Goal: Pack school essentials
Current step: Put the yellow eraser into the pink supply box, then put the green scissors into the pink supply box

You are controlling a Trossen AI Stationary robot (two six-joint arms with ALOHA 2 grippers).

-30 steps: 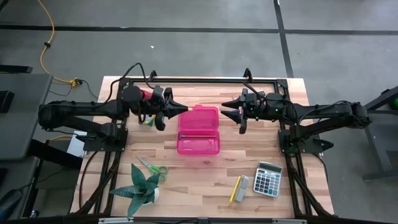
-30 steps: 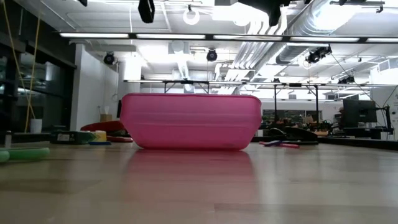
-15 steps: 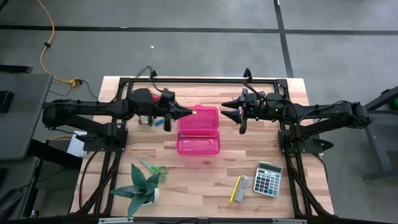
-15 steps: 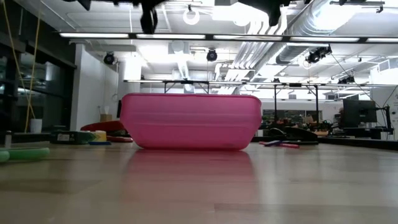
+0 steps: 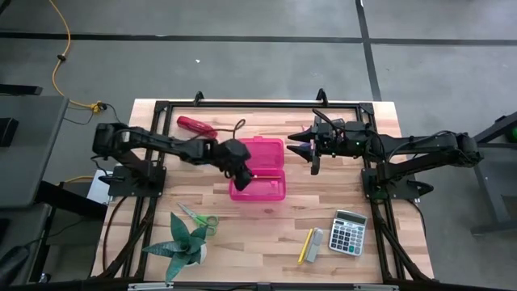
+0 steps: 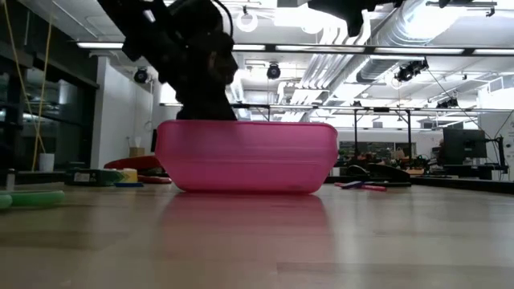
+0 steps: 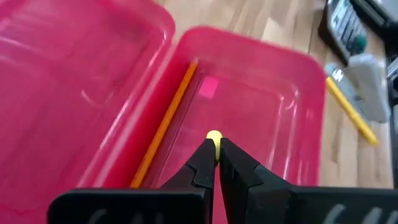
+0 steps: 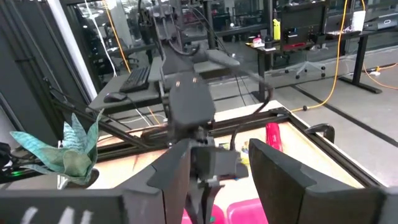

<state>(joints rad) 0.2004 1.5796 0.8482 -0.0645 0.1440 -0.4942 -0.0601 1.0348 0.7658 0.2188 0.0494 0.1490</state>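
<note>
My left tool [image 7: 214,163] is pinched on a thin yellow pencil [image 7: 213,138], over the glossy pink case [image 5: 258,170], where an orange pencil [image 7: 166,124] lies. My right tool [image 5: 301,146] hangs partly open beside the case, above the wooden bench [image 5: 266,234].

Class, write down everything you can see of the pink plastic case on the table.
The pink case is translucent plastic, hinged and lying open flat on the wooden table near its middle, two shallow trays with rounded corners. In the left wrist view one tray holds an orange pencil along its wall and a small pink piece. The left gripper, shut on a small yellow thing, reaches into that tray.
</note>
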